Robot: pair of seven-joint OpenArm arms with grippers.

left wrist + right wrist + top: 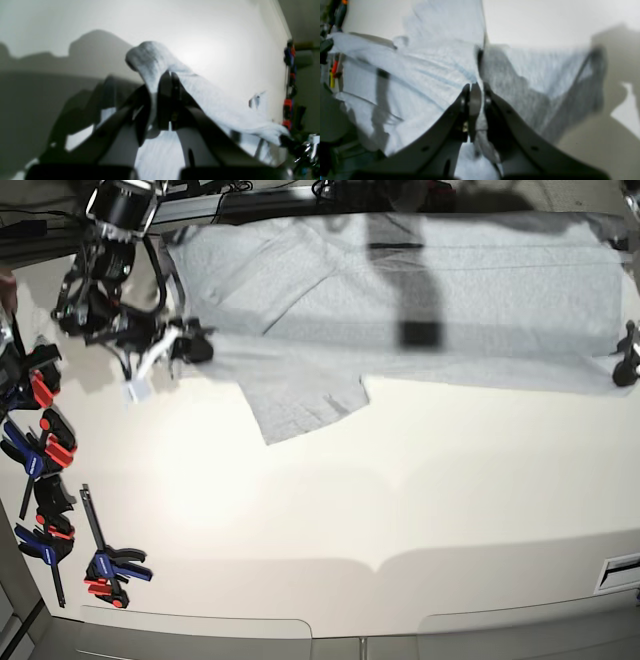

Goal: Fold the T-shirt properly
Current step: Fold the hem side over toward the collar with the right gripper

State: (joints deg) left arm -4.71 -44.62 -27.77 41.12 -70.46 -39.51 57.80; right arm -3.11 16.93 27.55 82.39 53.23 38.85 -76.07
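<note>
T-shirt [440, 290] — light heather-grey, lying spread wide across the far side of the white table [330, 500], one short sleeve [300, 405] hanging toward the near side as a loose flap. Left gripper [170, 75] pressed together on a fold of the grey fabric; in the left wrist view the cloth humps up over the jaw tips and drapes off to the right. In the base view this gripper [627, 360] sits at the shirt's edge on the far right of the frame. Right gripper [477, 87] likewise pinched tight on the T-shirt [425, 75], fabric bunched between the 2 jaws and spreading away on both sides, the right-hand portion in shadow. In the base view the right gripper [190, 345] meets the shirt's edge at the left of the frame, the arm rising behind it. A dark shadow band crosses the shirt near its middle. Several blue-and-red clamps [45, 450] lie along the table's left border, well apart from the cloth.
</note>
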